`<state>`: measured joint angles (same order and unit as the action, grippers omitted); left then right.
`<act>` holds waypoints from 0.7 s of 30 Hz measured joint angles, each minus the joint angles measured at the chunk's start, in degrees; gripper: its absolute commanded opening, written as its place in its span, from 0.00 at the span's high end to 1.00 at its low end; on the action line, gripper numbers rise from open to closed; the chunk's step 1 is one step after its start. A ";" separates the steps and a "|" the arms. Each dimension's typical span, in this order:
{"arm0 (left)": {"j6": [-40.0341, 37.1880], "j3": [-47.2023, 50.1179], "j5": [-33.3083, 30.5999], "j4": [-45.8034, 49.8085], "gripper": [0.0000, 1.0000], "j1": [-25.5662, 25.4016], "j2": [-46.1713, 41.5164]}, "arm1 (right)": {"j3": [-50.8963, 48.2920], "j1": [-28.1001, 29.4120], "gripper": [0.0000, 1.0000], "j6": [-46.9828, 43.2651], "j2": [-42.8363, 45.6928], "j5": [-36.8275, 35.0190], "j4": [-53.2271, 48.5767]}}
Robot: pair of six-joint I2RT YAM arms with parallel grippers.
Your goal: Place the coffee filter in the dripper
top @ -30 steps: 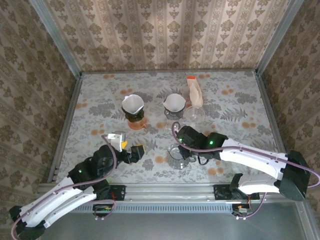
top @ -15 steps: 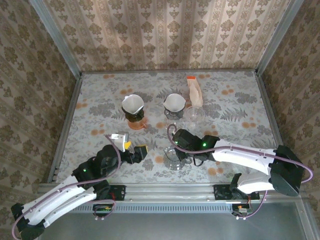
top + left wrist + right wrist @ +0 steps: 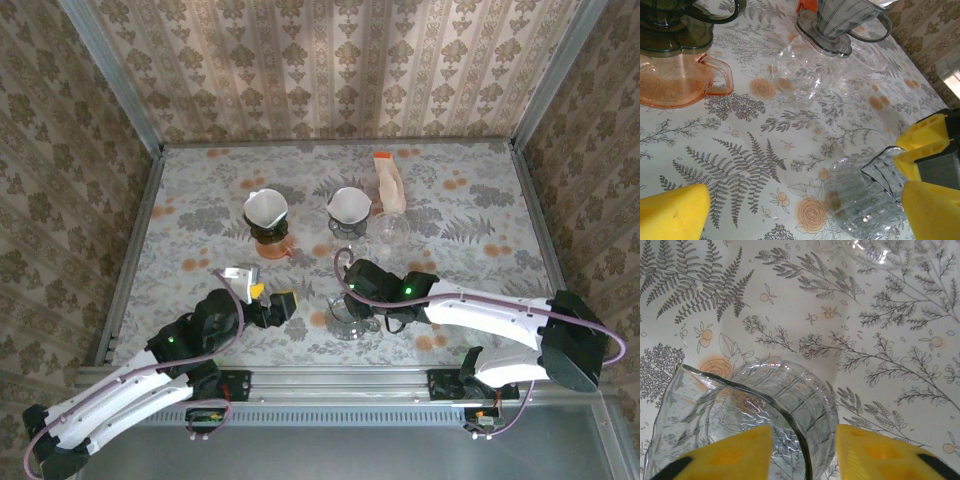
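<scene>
Table: a tabletop under a pale cloth printed with ferns and flowers (image 3: pixel 480 200), walled on three sides.
Left gripper: the yellow-fingered left gripper (image 3: pixel 268 297) hangs low over the near left of the table, spread to its widest and holding nothing.
Right gripper: the right gripper (image 3: pixel 804 445) straddles the rim of the near jug. Its yellow pads stand clear of the glass on both sides, so it grips nothing.
Near jug: a clear ribbed glass jug (image 3: pixel 350 315) with no filter inside.
Back drippers: a dark dripper on an orange base (image 3: pixel 270 238) and a grey dripper (image 3: pixel 840 20) each hold a white paper filter (image 3: pixel 265 207). A second clear glass vessel (image 3: pixel 390 228) beside them is bare.
Filter pack: a tan sleeve of coffee filters with an orange end (image 3: pixel 389 188) sits at the back, well apart from both grippers. No filter has been picked up yet, so I judge fetching and seating are both left. Its long axis runs near to far, orange end toward the back wall. I cannot tell whether it lies flat or leans.
</scene>
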<state>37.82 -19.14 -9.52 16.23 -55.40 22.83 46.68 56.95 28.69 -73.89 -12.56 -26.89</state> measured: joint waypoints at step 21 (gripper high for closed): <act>1.14 0.98 0.11 0.04 0.00 0.00 -1.60 | -0.17 -33.64 0.36 2.40 -0.35 -0.04 6.51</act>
<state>38.96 -18.15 -9.41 16.27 -55.40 21.23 46.50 23.31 31.09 -74.24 -12.60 -20.38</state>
